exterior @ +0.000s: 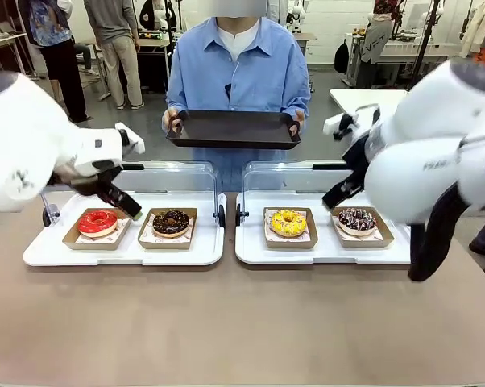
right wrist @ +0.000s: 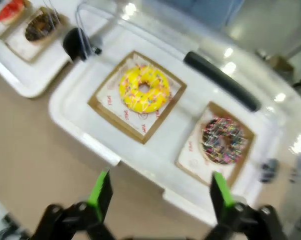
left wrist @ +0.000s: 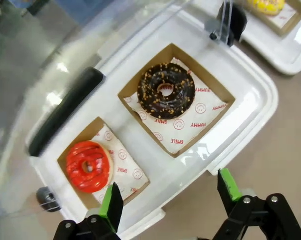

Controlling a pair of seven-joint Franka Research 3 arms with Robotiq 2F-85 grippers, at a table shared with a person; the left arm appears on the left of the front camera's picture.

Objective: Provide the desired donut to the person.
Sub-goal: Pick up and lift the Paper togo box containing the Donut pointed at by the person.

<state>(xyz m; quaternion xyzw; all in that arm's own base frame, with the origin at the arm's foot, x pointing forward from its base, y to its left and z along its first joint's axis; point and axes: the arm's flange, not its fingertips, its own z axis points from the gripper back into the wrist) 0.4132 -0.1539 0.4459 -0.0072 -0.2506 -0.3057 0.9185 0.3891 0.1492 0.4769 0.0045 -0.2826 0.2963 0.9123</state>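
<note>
Four donuts are set out, each in its own brown cardboard box (exterior: 69, 239) lined with printed paper. A red donut (exterior: 97, 220) and a nut-topped chocolate donut (exterior: 171, 222) are kept in the left white tray (exterior: 122, 256), the red one toward that tray's left edge. A yellow donut (exterior: 288, 222) and a sprinkled chocolate donut (exterior: 357, 218) are kept in the right white tray (exterior: 323, 256), the yellow one toward its left edge. Which one is wanted can't be told, tbh. The two white trays are parked side by side, just apart, along the far part of the table (exterior: 242, 322), and clear lids (exterior: 178, 179) with black handles are swung up at each tray's far edge. Past the table's far edge the person (exterior: 234, 72) is seen, with a black tray (exterior: 233, 129) held level in both hands (exterior: 172, 119), one at each short end, above the gap between the white trays. The left gripper (left wrist: 168, 182) is hung over the left white tray's near edge, green-padded fingers spread wide, nothing gripped; the red donut's box is seen just past one fingertip. The right gripper (right wrist: 159, 177) is held the same way over the right white tray's near edge, spread wide and empty, though that wrist view is pretty blurred.
</note>
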